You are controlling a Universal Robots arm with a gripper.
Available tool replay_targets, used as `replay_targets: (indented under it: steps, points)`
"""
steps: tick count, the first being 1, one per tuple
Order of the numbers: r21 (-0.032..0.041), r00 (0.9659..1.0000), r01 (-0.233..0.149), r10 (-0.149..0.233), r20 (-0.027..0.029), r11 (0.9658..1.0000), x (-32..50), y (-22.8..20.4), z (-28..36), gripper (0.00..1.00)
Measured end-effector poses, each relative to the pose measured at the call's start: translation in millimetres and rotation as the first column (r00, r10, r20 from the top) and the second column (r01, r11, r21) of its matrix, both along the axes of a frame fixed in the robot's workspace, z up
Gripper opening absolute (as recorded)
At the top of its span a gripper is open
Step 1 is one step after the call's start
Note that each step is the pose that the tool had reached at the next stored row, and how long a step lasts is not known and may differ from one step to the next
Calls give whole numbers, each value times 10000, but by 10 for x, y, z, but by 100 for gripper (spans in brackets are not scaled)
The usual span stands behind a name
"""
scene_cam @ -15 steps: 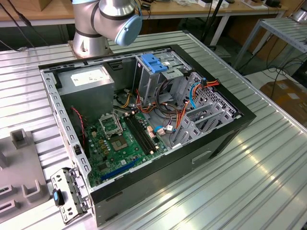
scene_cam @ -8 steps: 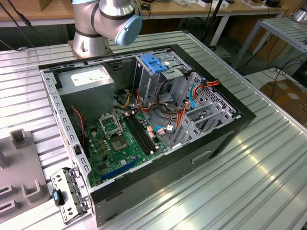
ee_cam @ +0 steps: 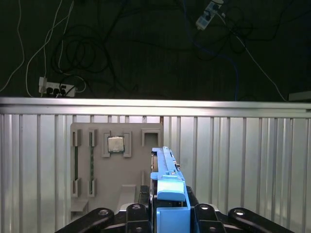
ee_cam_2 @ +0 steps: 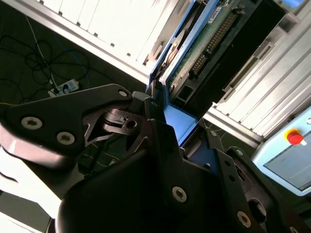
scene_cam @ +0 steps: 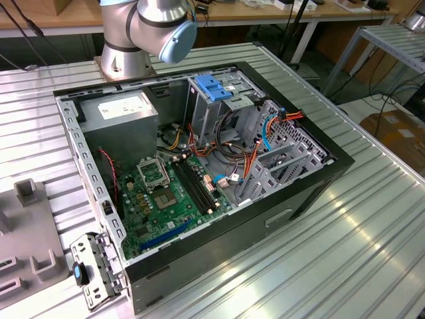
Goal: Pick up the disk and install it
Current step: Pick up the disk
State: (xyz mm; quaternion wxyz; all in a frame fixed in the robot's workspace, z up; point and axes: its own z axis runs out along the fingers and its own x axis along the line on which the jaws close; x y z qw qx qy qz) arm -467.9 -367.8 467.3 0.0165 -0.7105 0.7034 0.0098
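My gripper [ee_cam: 167, 213] is shut on the disk [ee_cam: 166, 177], which I see edge-on in the first wrist view, its blue plastic rail between the black fingers [ee_cam: 209, 216]. The held disk hangs above the ribbed metal table, over the edge of a grey fixture plate [ee_cam: 116, 187]. In the second wrist view the disk [ee_cam_2: 204, 43] shows its green circuit-board underside and a blue rail running out from the gripper [ee_cam_2: 163, 119]. The open computer case [scene_cam: 199, 166] lies on the table in the exterior view, with the arm's base [scene_cam: 143, 33] behind it.
Inside the case are a tall metal cage with a blue handle [scene_cam: 211, 90], a grey box with a white sticker [scene_cam: 119, 109], a motherboard [scene_cam: 166, 196] and loose cables. The grey fixture [scene_cam: 26, 232] holds a chip [ee_cam: 115, 144]. A red button [ee_cam_2: 295, 137] sits on a panel nearby.
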Motion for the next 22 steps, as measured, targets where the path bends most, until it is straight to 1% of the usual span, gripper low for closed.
replay_targets:
  steps: [6, 22]
  points:
    - [0, 10000, 0, 0, -1, 10000, 41, 0, 1, 37]
    - [0, 10000, 0, 0, 0, 10000, 107, 0, 0, 37]
